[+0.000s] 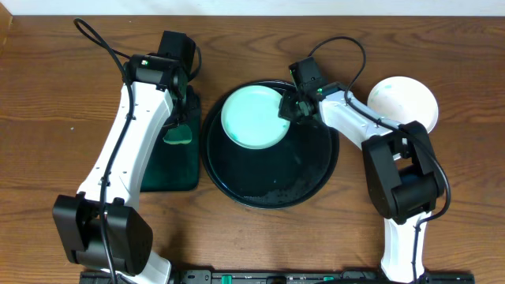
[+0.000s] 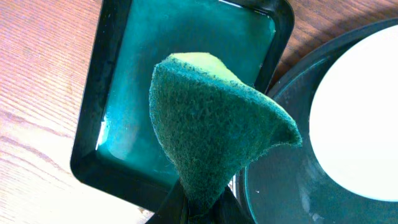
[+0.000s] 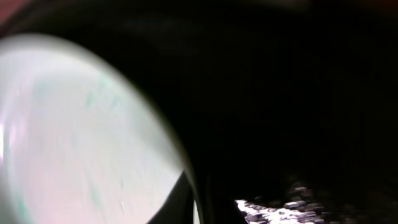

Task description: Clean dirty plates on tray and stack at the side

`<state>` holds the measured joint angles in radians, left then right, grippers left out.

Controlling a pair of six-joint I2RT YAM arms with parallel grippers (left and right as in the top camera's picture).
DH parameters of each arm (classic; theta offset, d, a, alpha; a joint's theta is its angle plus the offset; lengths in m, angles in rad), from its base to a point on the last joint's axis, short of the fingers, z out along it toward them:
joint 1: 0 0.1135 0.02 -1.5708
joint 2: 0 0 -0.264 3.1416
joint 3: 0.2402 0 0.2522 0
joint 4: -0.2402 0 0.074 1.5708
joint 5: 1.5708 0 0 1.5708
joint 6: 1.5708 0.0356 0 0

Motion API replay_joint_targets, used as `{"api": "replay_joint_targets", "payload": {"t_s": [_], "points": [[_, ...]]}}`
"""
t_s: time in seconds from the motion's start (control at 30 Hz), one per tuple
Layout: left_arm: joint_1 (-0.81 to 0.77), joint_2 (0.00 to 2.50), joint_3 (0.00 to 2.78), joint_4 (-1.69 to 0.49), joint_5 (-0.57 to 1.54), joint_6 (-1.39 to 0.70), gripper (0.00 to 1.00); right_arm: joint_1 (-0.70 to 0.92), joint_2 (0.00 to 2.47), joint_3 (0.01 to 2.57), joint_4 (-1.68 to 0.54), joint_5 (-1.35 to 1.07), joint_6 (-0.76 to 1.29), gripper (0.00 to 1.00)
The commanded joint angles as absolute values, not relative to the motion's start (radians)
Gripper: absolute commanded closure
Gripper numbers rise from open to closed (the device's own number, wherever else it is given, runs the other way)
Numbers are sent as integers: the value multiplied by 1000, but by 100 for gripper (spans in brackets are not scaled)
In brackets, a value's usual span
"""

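Green sponge [image 2: 217, 130] fills the left wrist view, scouring side to the lens, yellow-green foam showing at its top edge, pinched at its lower end and flaring out above. Left pincer [image 2: 202, 208] is clamped on that sponge, held over the rectangular dark green tray [image 2: 84, 163], which has a wet-looking teal floor and sits on the tabletop [image 1: 47, 95] just left of the round black tray [image 1: 308, 170]; whether the two rims touch is not clear. One plate [image 1: 252, 118] lies in the upper-left part of the round black tray, teal-tinted across its face, its edge reaching the tray's rim; whether more plates sit under it cannot be told. Right pincer [image 1: 286, 108] is at that plate's right rim, fingers brought together; right wrist view is dark and blurred, plate pale at left with faint teal streaks, a dark finger crossing its lower edge, so cannot tell whether the rim is actually pinched between the fingers. Wet specks show on the black tray floor near its lower edge. Second plate [image 1: 404, 101] sits on bare tabletop to the right, well apart from the round tray, white, partly covered by the right arm.
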<state>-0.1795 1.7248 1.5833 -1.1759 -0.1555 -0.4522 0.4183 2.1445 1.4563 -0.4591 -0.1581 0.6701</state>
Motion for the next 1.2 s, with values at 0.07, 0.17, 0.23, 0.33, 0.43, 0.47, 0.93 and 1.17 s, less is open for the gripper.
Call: {"api": "replay_joint_targets", "payload": {"t_s": [0.07, 0.17, 0.23, 0.33, 0.43, 0.47, 0.93, 1.17], "points": [[-175, 1728, 1576, -1187, -149, -461, 93, 419, 2212, 1457, -473, -156, 625, 99], [-175, 1728, 1576, -1190, -144, -461, 93, 419, 2185, 1457, -479, -140, 568, 99], [-175, 1728, 1576, -1192, -140, -461, 92, 421, 2151, 1457, -495, -97, 537, 99], [-175, 1728, 1576, -1193, -139, -461, 93, 435, 2067, 1457, -537, 21, 476, 99], [-175, 1728, 1576, -1193, -139, -461, 93, 467, 1965, 1457, -578, 179, 399, 99], [-175, 1728, 1576, -1193, -139, -461, 93, 483, 1929, 1457, -588, 240, 370, 99], [-175, 1728, 1576, -1193, -139, -461, 93, 680, 1716, 1457, -590, 897, 76, 99], [-175, 1728, 1576, -1193, -139, -461, 92, 758, 1716, 1457, -565, 1063, -72, 99]]}}
